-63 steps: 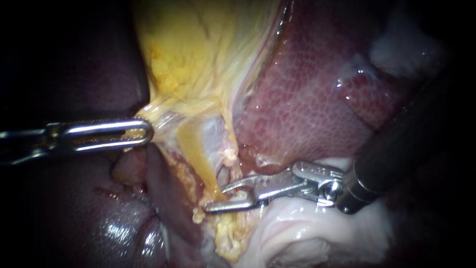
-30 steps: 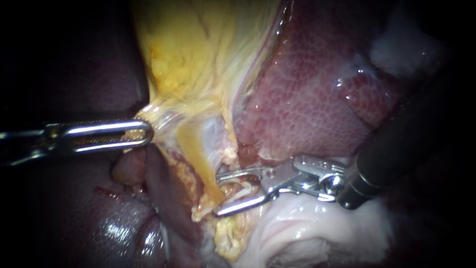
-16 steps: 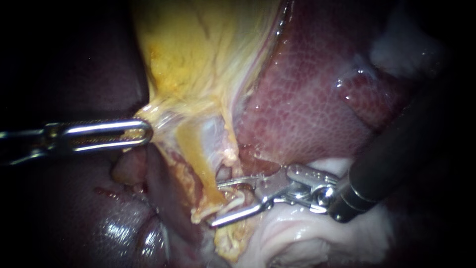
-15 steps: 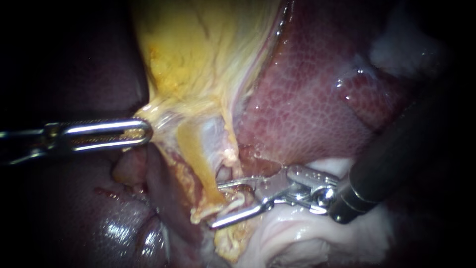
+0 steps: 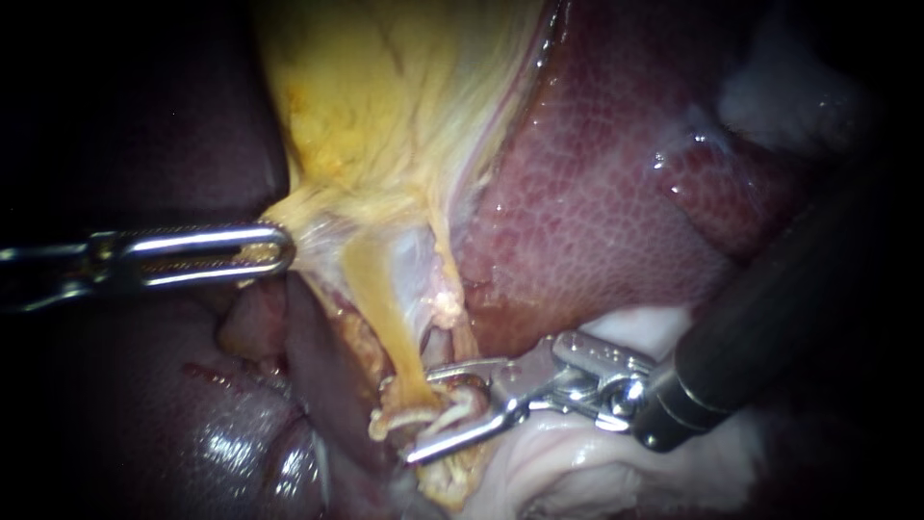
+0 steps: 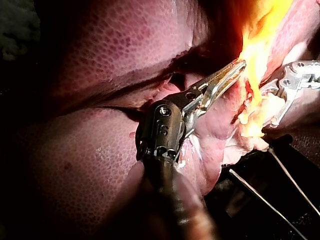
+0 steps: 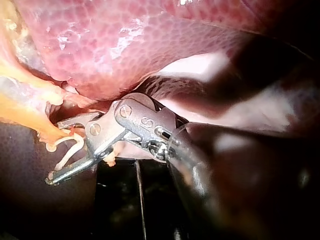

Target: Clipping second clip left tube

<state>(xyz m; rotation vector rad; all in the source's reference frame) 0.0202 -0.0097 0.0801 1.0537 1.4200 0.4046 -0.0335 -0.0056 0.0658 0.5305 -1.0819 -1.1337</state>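
The yellow gallbladder [image 5: 385, 96] narrows down into a yellow tube [image 5: 380, 299], the left one of two strands. My left instrument [image 5: 274, 250] is shut on the tissue at the gallbladder's neck and holds it taut to the left; the left wrist view shows its jaws [image 6: 235, 70] together on that tissue. My right instrument [image 5: 422, 412] comes in from the right, its jaws open around the tube's lower end. A pale curved band [image 5: 423, 416] lies across the tube between them; I cannot tell whether it is a clip. The right wrist view shows the same gap [image 7: 55, 150] and band [image 7: 67, 150].
Red mottled liver [image 5: 597, 193] fills the right side behind the tube. White fatty tissue [image 5: 577, 462] lies under my right instrument's shaft. A darker liver lobe [image 5: 192, 424] sits at the lower left. A thin pale strand [image 5: 448, 279] runs just right of the yellow tube.
My right instrument's jaws, lying together across the tube 2.1 s ago, have spread open and dropped slightly. The pale band now shows across the tube's end. The left instrument has held its grip.
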